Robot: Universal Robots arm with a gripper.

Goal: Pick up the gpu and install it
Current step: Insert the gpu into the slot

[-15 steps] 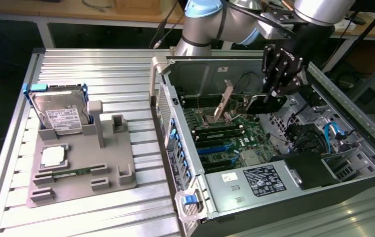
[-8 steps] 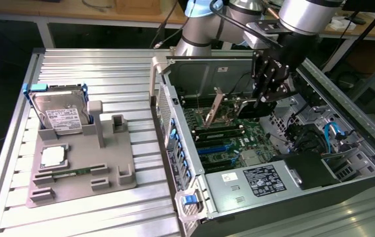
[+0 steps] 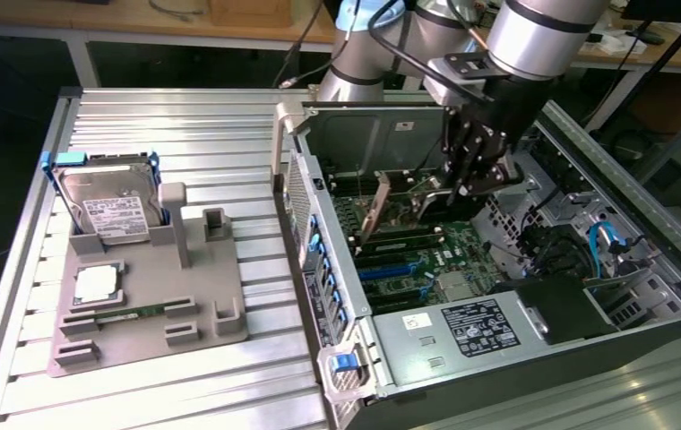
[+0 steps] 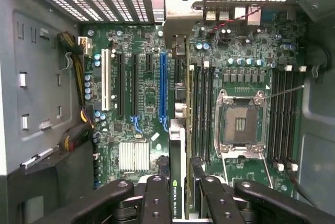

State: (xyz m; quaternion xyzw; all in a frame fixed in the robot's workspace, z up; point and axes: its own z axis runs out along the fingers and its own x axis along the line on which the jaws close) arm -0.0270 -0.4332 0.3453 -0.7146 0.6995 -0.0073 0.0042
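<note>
My gripper [image 3: 462, 184] reaches down into the open computer case [image 3: 316, 296] and is shut on the gpu [image 3: 391, 208], a thin card with a metal bracket, held on edge over the motherboard [image 3: 412, 260]. In the wrist view the gpu [image 4: 178, 130] shows edge-on between my two fingers [image 4: 156, 198], with a green label near my gripper [image 4: 181, 185]. It runs just beside the long blue slot [image 4: 163, 85], on the side toward the memory slots [image 4: 201, 109]. Whether its lower edge touches a slot is hidden.
The case walls and drive cage [image 3: 556, 188] hem in the arm closely. A power supply [image 3: 472, 327] fills the case's near end. An empty processor socket [image 4: 241, 124] lies beside the card. On the exterior view's left, a grey fixture [image 3: 215, 309] holds a hard drive [image 3: 107, 210].
</note>
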